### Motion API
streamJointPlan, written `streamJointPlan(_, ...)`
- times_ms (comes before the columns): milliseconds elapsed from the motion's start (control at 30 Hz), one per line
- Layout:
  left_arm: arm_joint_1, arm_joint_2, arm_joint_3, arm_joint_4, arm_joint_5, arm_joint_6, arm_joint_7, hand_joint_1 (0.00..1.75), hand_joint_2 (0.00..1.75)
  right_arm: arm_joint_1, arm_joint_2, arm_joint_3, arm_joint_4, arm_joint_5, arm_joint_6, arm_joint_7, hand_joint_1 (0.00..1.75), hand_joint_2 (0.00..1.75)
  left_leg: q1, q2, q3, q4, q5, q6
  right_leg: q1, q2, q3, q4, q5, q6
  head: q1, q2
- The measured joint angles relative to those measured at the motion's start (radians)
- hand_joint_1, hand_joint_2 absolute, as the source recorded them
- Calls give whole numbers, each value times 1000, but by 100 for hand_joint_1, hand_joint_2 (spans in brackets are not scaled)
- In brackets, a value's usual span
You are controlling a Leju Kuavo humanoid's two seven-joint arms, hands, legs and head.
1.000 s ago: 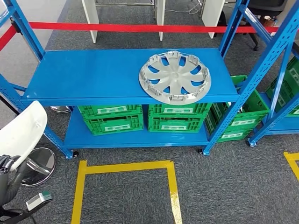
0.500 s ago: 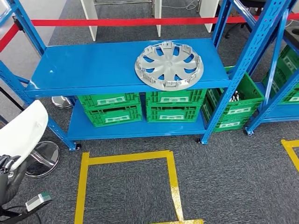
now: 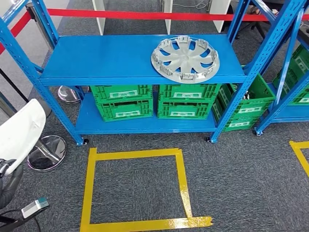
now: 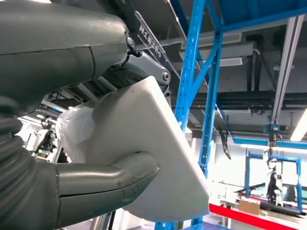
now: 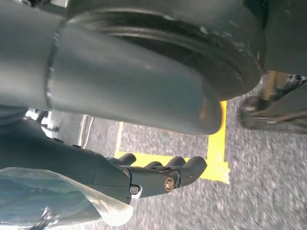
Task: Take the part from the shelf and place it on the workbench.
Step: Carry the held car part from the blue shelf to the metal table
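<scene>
Grey carpet, blue shelf bearing silver part, left hand holding white piece, right hand hanging, grip unclear.

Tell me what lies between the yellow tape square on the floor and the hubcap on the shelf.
In the head view, grey carpet, then the shelf's lower level with four green crates, lies between the yellow tape square and the hubcap.

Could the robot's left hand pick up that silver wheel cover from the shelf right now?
Probably not yet. The left hand already grips a white part, and the wheel cover lies on the blue shelf across open carpet, though nothing blocks it.
</scene>
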Motion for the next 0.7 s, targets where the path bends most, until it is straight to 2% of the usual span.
streamJointPlan(33, -1, -2, 0, 0, 0, 0, 0, 175, 175, 0, 0, 0, 0, 0, 0, 0, 0, 0, -3, 0, -14, 1, 11, 1, 0, 0, -3, 49, -16, -1, 0, 0)
streamJointPlan(67, -2, -4, 0, 0, 0, 0, 0, 175, 175, 0, 0, 0, 0, 0, 0, 0, 0, 0, -6, 1, -29, 2, 23, 2, 1, 1, 5, 72, -8, -4, 0, 0)
streamJointPlan(100, -3, -6, -1, 0, 0, 0, 0, 175, 175, 0, 0, 0, 0, -1, 0, -1, 0, 0, -8, 1, -44, 2, 35, 1, 2, 1, 28, 64, 19, -7, 0, 0)
streamJointPlan(133, -4, -7, -1, 0, 0, 0, 2, 175, 175, -1, 0, 0, 0, -2, 0, -3, 0, 0, -9, 1, -59, 3, 47, 0, 3, 1, 67, 24, 53, -10, 0, 0)
streamJointPlan(167, -4, -8, -2, 0, 0, 0, 6, 175, 175, -3, 0, 0, 0, -3, -1, -5, 0, 0, -10, 0, -72, 4, 60, -2, 4, 1, 119, -44, 73, -14, 0, 0)
streamJointPlan(200, -4, -9, -2, 0, 0, 0, 10, 175, 175, -5, 0, 0, 0, -4, -1, -7, 0, 0, -11, 0, -83, 5, 72, -6, 6, 2, 179, -128, 78, -18, 0, 0)
streamJointPlan(233, -5, -9, -3, 0, 0, 0, 15, 175, 175, -7, 0, 0, 0, -5, -2, -8, 0, 0, -11, 0, -89, 4, 85, -10, 8, 2, 222, -196, 72, -20, 0, 0)
streamJointPlan(267, -5, -10, -3, 0, 0, 0, 19, 175, 175, -8, 0, 0, 0, -5, -2, -9, 0, 0, -11, 0, -92, 0, 98, -15, 10, 3, 250, -245, 63, -22, 1, 0)
streamJointPlan(300, -7, -10, -3, 0, 0, 0, 23, 175, 175, -9, 1, 0, 0, -7, -3, -9, 0, 0, -10, 1, -92, -5, 112, -21, 12, 4, 257, -266, 62, -26, 3, 0)
streamJointPlan(333, -7, -10, -4, 0, 0, 0, 27, 175, 175, -8, 1, 0, 0, -8, -3, -9, 0, 0, -8, 1, -93, -12, 123, -27, 12, 3, 245, -266, 71, -31, 4, 0)
streamJointPlan(367, -8, -10, -4, 0, 0, 0, 29, 175, 175, -8, 1, 0, 0, -9, -3, -9, 0, 0, -6, 0, -96, -12, 118, -33, 12, 2, 235, -267, 84, -37, 5, 0)
streamJointPlan(400, -8, -9, -4, 1, 0, 0, 32, 175, 175, -8, 1, 0, 0, -10, -4, -8, 0, 0, -5, -1, -103, 0, 90, -38, 11, -1, 222, -267, 98, -46, 4, 0)
streamJointPlan(433, -7, -9, -4, 1, 1, 0, 34, 175, 175, -7, 1, 0, 0, -11, -4, -8, 0, 0, -4, -1, -110, 33, 39, -43, 10, -5, 208, -269, 112, -53, 1, 0)
streamJointPlan(500, -8, -8, -5, 3, 1, 0, 38, 175, 175, -6, 1, 0, 0, -13, -4, -7, 0, 0, -3, -1, -121, 152, -80, -49, 13, -9, 175, -266, 141, -62, 0, 0)
streamJointPlan(533, -8, -8, -7, 4, 1, 0, 39, 175, 175, -6, 1, 0, 0, -13, -3, -6, 0, 0, -3, -1, -122, 217, -111, -51, 14, -11, 159, -264, 155, -62, 0, 0)
streamJointPlan(567, -9, -7, -9, 6, 1, 0, 41, 175, 175, -6, 2, 0, 0, -13, -3, -6, 0, 0, -3, -1, -116, 265, -110, -52, 15, -13, 141, -259, 168, -62, -1, 0)
streamJointPlan(600, -9, -7, -11, 7, 0, 0, 42, 175, 175, -6, 2, 0, 0, -13, -3, -6, 0, 0, -3, -1, -100, 286, -85, -52, 16, -14, 120, -253, 182, -61, 0, 0)
streamJointPlan(633, -9, -7, -13, 8, -1, 0, 45, 175, 175, -6, 2, 0, 0, -14, -3, -5, 0, 0, -3, -1, -70, 272, -53, -51, 17, -14, 99, -246, 194, -59, 0, 0)
streamJointPlan(667, -10, -6, -15, 9, -3, 0, 49, 175, 175, -6, 2, 0, 0, -14, -3, -4, 0, 0, -3, -2, -22, 223, -33, -48, 17, -14, 76, -237, 205, -56, -1, 0)
streamJointPlan(700, -11, -5, -17, 9, -5, 0, 53, 175, 175, -6, 2, 0, 0, -14, -3, -4, 0, 0, -4, -2, 42, 145, -33, -44, 19, -14, 58, -227, 213, -53, -1, 0)
